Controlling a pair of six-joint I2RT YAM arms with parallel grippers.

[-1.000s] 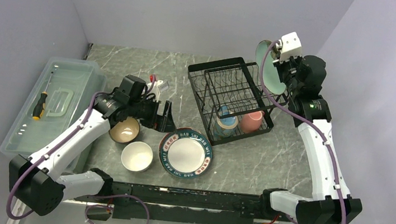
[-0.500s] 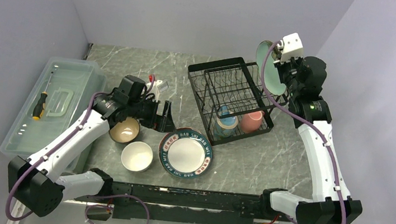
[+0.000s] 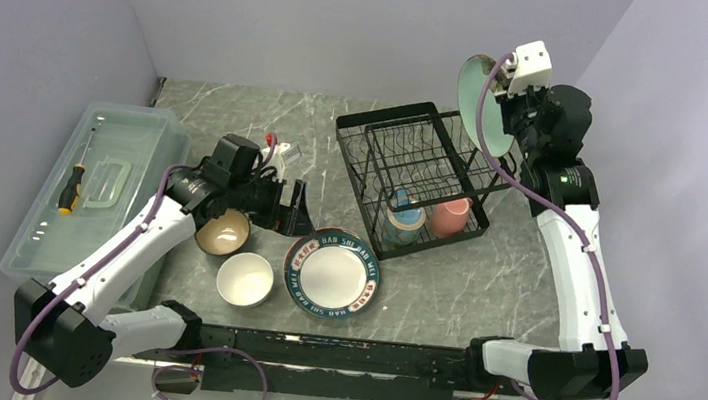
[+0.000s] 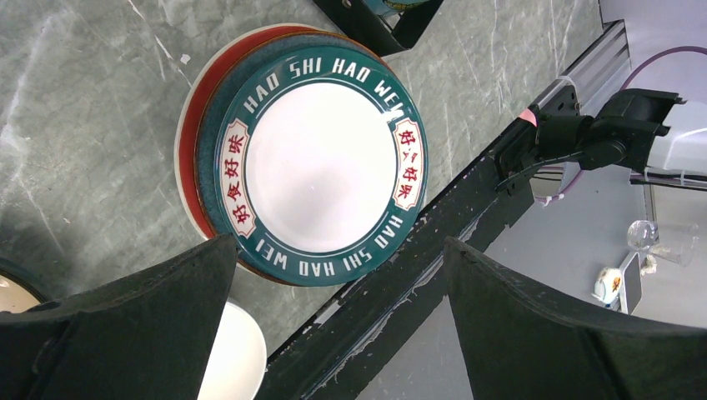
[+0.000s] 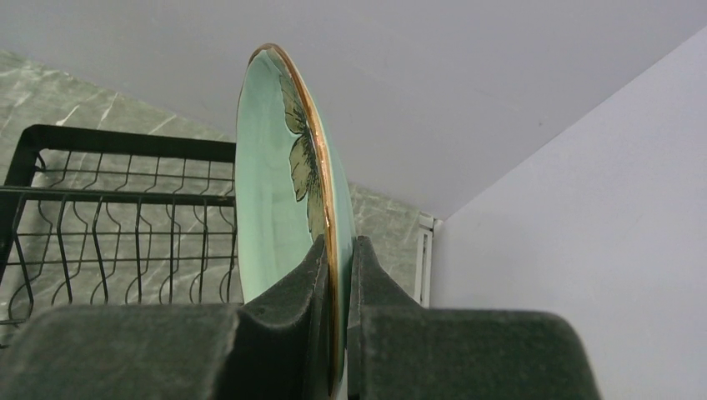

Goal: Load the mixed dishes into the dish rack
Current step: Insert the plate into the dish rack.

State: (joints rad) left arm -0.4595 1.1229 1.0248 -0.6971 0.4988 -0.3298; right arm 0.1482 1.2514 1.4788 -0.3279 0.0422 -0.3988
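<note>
The right gripper point(image 5: 338, 250), pinching the gold rim of the mint-green flowered plate point(image 5: 271, 192), holds it on edge above the far right corner of the black wire dish rack point(image 3: 415, 157), while the left gripper point(image 4: 333, 250) hangs spread wide over the lettered plate point(image 4: 321, 167) stacked on a red plate point(image 4: 190, 142).

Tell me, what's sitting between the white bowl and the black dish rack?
The lettered plate, white with a dark rim, lies flat between the white bowl and the black dish rack. The top view shows it best.
</note>
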